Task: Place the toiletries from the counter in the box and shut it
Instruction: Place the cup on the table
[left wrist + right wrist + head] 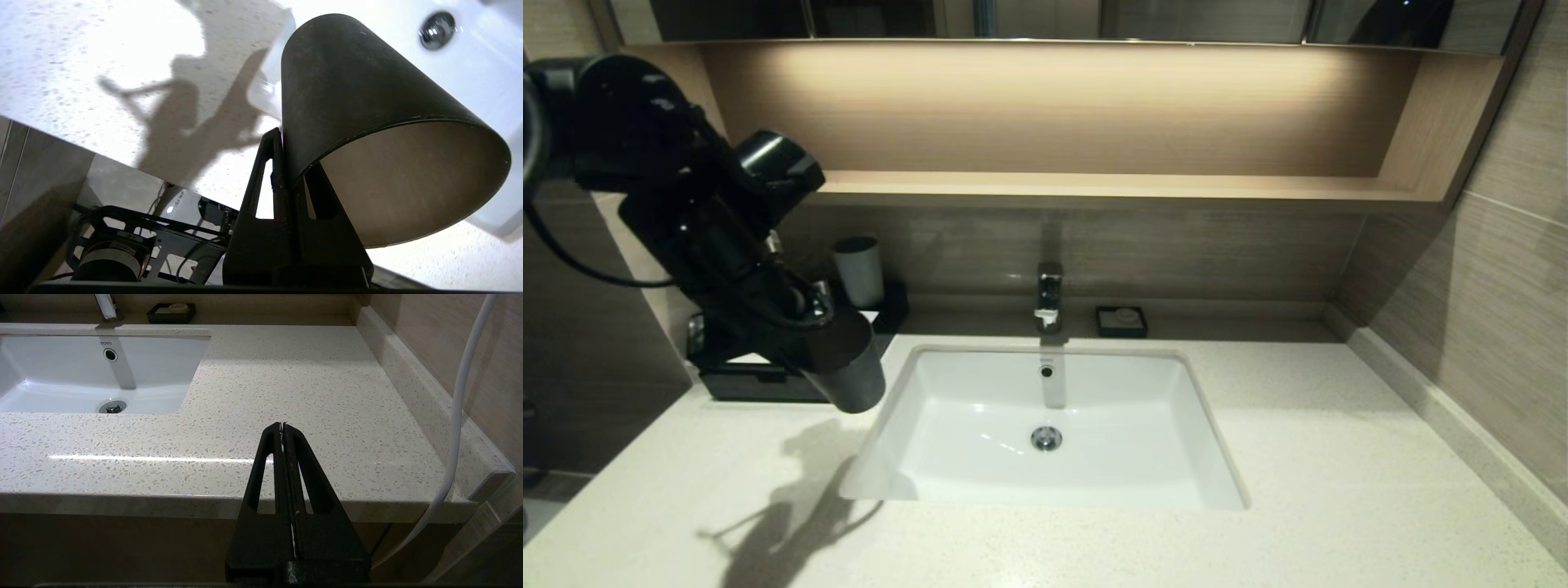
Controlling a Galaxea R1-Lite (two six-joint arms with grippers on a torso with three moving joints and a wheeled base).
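Toiletries are nowhere visible, perhaps already inside the box (760, 380) behind the left arm; such thin packets would be light and slippery, best pinched by an edge. The left gripper (282, 163) pinches a dark cup (367, 122) by its rim over the counter (1339, 457). The right gripper (282, 433), fingers pressed together, hangs before the bare speckled top.

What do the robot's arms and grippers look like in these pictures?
The left arm is glossy black with rounded joint housings and a black cable looping beside it. Both the left gripper and the right gripper have matte black, tapering fingers with slot-shaped cut-outs. A white cable runs beside the right gripper.
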